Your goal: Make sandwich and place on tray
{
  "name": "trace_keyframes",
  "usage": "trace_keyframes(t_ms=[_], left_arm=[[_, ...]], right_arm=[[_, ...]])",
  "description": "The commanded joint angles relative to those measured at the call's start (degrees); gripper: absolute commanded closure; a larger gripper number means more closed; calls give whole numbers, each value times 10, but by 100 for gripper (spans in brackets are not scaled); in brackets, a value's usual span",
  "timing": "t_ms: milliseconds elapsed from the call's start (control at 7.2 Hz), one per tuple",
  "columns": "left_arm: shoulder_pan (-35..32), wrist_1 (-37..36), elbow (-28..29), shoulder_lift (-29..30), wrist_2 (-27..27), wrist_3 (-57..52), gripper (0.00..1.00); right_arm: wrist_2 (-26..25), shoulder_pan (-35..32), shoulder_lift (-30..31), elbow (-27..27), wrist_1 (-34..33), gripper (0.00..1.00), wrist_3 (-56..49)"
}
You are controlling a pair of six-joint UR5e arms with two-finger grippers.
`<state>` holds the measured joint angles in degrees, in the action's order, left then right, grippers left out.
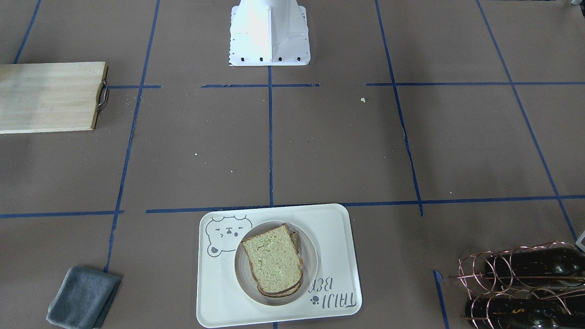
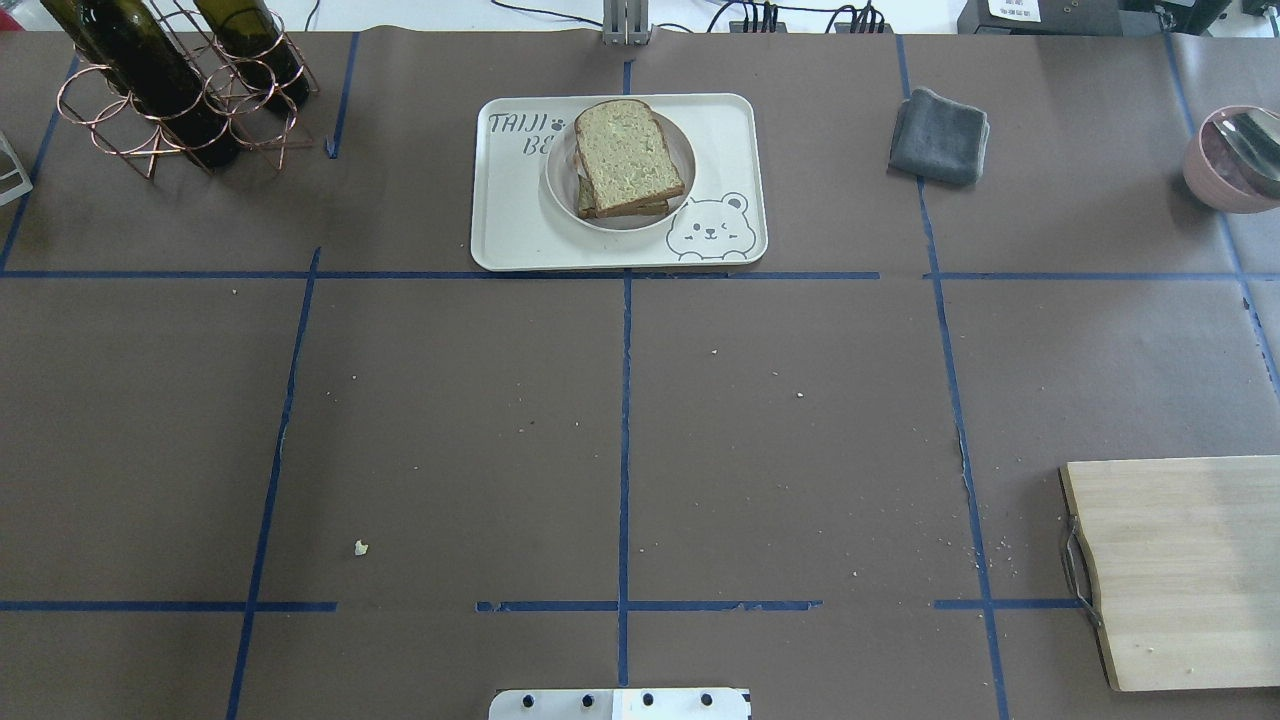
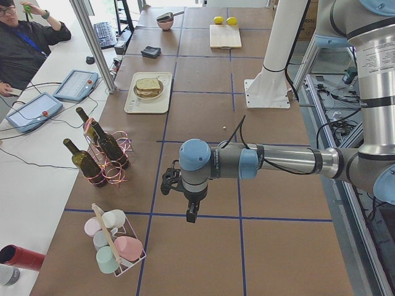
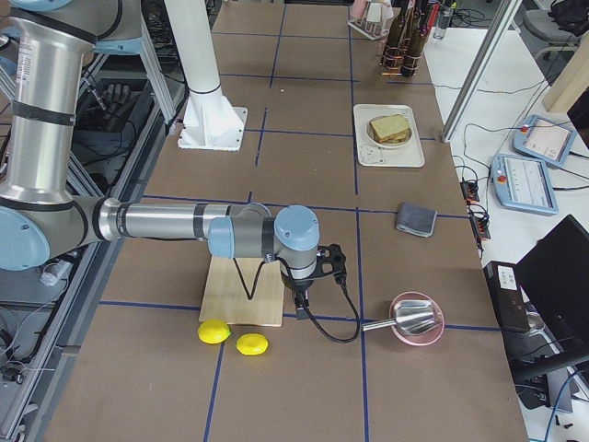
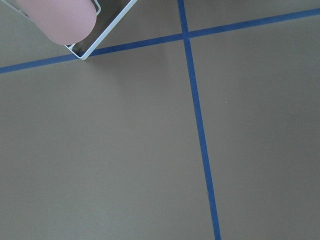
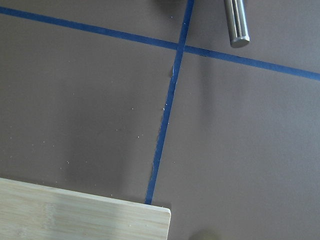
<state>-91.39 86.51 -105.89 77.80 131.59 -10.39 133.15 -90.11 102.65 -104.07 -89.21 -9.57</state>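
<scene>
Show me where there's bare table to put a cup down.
The widest bare stretch, but for crumbs, is the brown middle, between the tray and the robot's base. There are smaller gaps between tray and bottle rack, and between tray and cloth. It is busier at the right end, by the board and bowl.

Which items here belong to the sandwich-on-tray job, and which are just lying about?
Job: sandwich, plate, tray.
Lying about: cutting board, grey cloth, bottle rack, pink bowl, lemons, cup rack.
</scene>
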Motion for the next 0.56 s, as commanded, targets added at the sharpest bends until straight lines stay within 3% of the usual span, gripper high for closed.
trace_keyframes(t_ms=[0, 417], left_arm=[[0, -1, 0, 1, 0, 0, 0], [0, -3, 0, 1, 1, 0, 0]], right_arm=[[0, 0, 0, 0, 0, 0, -1], [0, 0, 0, 0, 0, 0, -1]])
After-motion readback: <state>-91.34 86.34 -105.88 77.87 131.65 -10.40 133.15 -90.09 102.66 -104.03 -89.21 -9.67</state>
